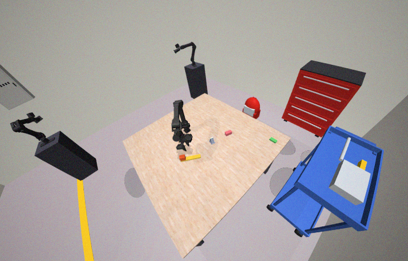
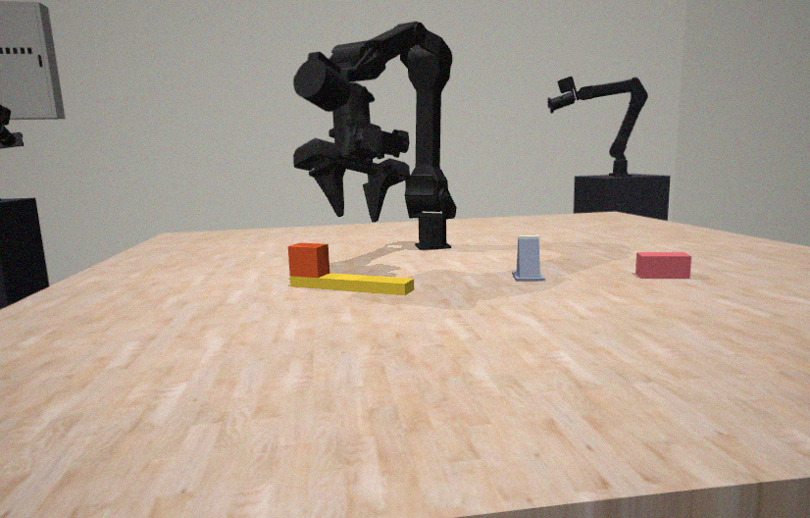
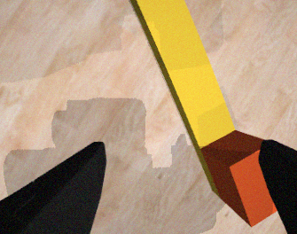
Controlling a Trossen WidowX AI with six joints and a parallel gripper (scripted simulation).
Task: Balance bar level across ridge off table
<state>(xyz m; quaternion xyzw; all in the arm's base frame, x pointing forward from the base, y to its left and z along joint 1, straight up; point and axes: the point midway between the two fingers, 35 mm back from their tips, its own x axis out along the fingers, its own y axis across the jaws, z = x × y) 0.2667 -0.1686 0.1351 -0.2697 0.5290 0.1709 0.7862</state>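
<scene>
1. The yellow rectangular bar lies flat on the pale wooden worktop, off the ridge.
2. An orange-red block sits upon one end of it, at the bar's nine o'clock in the top view.
3. The black jointed arm holds its jaws above the worktop, parted and pointing down, with nothing between them.
4. From the jaws, the bar lies toward five o'clock in the top view and six o'clock, lower down, in the exterior view.
5. In the wrist view, the bar slants from twelve toward four o'clock, nearer the right-hand fingertip, which overlaps the block in that view.
6. The small grey-blue upright ridge stands well apart, toward the bar's one to two o'clock in the top view.
7. A pinkish-red rectangular block rests at the ridge's two o'clock there.
</scene>
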